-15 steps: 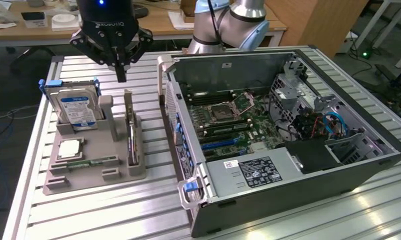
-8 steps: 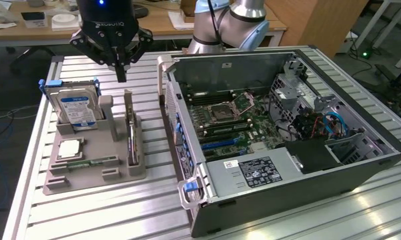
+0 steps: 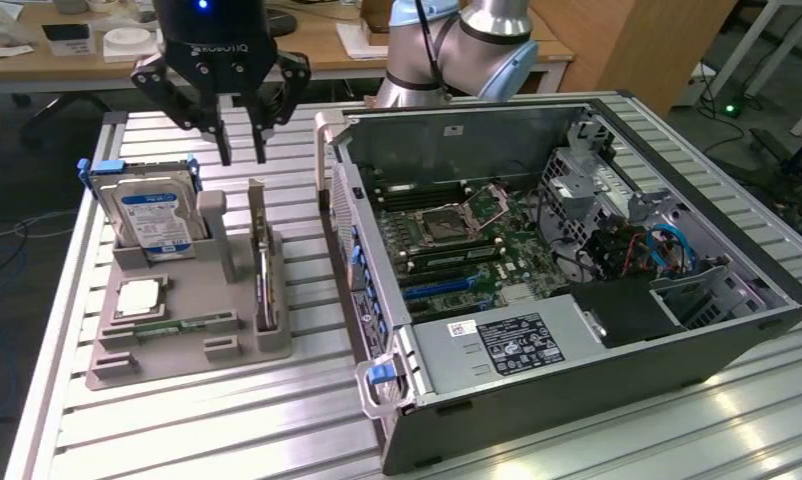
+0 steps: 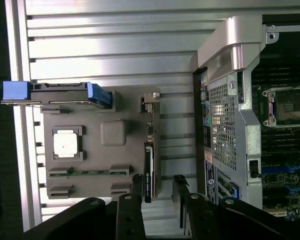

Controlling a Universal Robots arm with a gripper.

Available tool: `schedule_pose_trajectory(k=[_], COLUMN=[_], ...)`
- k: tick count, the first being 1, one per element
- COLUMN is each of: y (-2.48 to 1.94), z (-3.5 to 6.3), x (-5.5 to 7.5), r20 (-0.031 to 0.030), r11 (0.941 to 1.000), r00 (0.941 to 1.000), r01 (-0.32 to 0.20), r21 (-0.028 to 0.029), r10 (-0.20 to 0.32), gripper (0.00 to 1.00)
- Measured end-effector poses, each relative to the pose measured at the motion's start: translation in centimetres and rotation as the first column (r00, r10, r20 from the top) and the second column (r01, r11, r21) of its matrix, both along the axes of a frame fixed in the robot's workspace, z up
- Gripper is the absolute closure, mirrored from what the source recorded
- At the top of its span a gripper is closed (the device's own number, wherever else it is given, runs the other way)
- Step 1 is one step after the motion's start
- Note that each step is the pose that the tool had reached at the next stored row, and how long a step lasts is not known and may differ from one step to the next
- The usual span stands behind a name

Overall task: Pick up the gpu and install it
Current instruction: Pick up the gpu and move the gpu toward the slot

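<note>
GPU [image 3: 260, 262] stands on its long edge in a narrow slot of the grey holder [image 3: 174, 365], on the side of the holder nearest the open computer case [image 3: 575, 300]. Its pale metal bracket is at the end farther from the exterior camera. The gripper [image 3: 241, 157] hangs above the holder, its 2 fingers spread apart and pointing down, holding nothing and clear of the card. In the wrist view the GPU [image 4: 148, 172] shows edge-on as a thin dark strip. It lines up with the gap of the gripper [image 4: 157, 192], closer to one finger [image 4: 136, 189] than to the other. Toward the exterior view's left, a hard drive [image 3: 154, 215] with blue rails stands upright in its own slot of the holder. A square processor chip [image 3: 137, 297] lies flat in a recess in front of it, and a narrow memory stick [image 3: 188, 324] lies just beside the chip. Holder and case both rest on a slatted metal table [image 3: 174, 440]. The case lies on its side with the panel off, its green motherboard [image 3: 448, 235] bare and a labelled power supply [image 3: 508, 342] at the near end.
</note>
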State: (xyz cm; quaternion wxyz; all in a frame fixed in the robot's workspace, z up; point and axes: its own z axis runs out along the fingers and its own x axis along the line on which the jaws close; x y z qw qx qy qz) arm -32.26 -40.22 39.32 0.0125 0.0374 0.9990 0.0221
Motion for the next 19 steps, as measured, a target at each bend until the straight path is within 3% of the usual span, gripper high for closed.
schedule_pose_trajectory(k=[1, 4, 5, 6, 11, 19], y=[0.00, 0.03, 0.04, 0.04, -0.17, -0.28], z=[0.00, -0.01, -0.03, -0.08, -0.46, -1.92], x=[0.0, 0.0, 0.0, -0.1, -0.1, 0.0], r20=[0.0000, 0.0000, -0.0002, -0.0010, -0.0090, -0.0092], r11=[1.0000, 1.0000, 1.0000, 0.9998, 0.9984, 0.9983], r00=[1.0000, 1.0000, 1.0000, 0.9998, 0.9983, 0.9983], r01=[0.000, 0.000, -0.006, -0.019, -0.057, -0.058], r21=[0.0000, 0.0000, 0.0000, 0.0000, 0.0002, 0.0003], r10=[0.000, 0.000, 0.006, 0.019, 0.057, 0.058], gripper=[0.65, 0.47, 0.47, 0.41, 0.41, 0.41])
